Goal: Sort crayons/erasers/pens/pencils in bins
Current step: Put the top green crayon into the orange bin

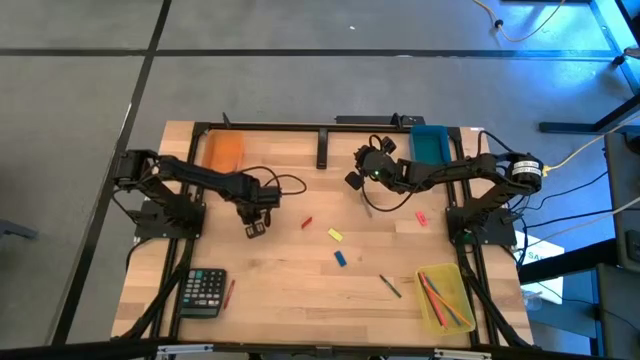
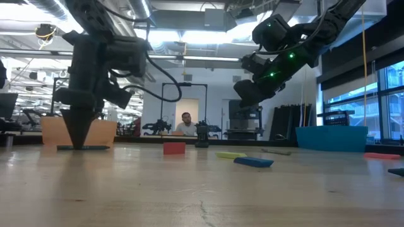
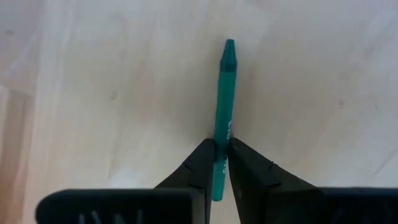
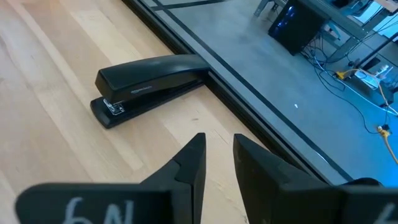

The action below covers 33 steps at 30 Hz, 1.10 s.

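Note:
A green crayon [image 3: 225, 93] is between the fingers of my left gripper [image 3: 221, 146], which points straight down left of the table's middle [image 1: 255, 227]. A red crayon [image 1: 307, 222], a yellow eraser [image 1: 336, 235], a blue eraser [image 1: 341, 258], a pink eraser [image 1: 421, 216] and a pencil [image 1: 390, 286] lie flat on the wood. The orange bin [image 1: 223, 150] and the teal bin [image 1: 430, 143] stand at the far edge. The yellow bin [image 1: 445, 297], at the near right, has several pens in it. My right gripper [image 4: 219, 146] hovers a little right of centre, its fingers slightly apart and empty. My left gripper pinches the green crayon's shaft [image 3: 222, 134] between its two fingers, nearer the blunt end than the tip. The fingers come from above and lie across the crayon. The crayon [image 2: 82, 148] sits level at the table's surface; whether it rests on it or hangs clear cannot be told.
A black stapler [image 4: 149, 81] lies at the far edge, below and ahead of my right gripper. A black calculator [image 1: 204, 292] with a red pen [image 1: 230, 292] beside it sits near left. Bare wood lies between the erasers and the near edge.

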### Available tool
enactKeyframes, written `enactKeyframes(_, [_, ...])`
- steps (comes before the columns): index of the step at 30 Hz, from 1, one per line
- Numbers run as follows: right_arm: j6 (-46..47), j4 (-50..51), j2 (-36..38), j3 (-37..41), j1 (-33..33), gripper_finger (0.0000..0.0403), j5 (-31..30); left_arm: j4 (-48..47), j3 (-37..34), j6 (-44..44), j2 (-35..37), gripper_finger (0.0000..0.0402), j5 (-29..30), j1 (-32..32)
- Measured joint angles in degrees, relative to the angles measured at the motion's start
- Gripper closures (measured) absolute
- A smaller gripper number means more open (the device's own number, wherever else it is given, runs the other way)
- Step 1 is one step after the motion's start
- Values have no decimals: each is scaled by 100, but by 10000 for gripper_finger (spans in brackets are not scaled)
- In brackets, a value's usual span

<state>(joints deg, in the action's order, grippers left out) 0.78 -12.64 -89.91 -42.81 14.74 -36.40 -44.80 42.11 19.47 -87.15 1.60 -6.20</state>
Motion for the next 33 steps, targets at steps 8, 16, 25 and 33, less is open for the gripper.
enactKeyframes(8, [4, 0, 0, 0, 0, 318, 0, -85, 4, -155, 128, 360, -64, -203])
enactKeyframes(16, [17, -8, 0, -2, 26, 318, -10, -73, 8, -185, 1033, 360, 50, -480])
enactKeyframes(25, [19, -35, 0, -2, 26, 318, -7, -83, 9, -48, 2082, 360, 807, -917])
enactKeyframes(33, [81, -38, 0, -2, 26, 318, 7, -178, 9, -21, 2518, 360, 1730, -1162])
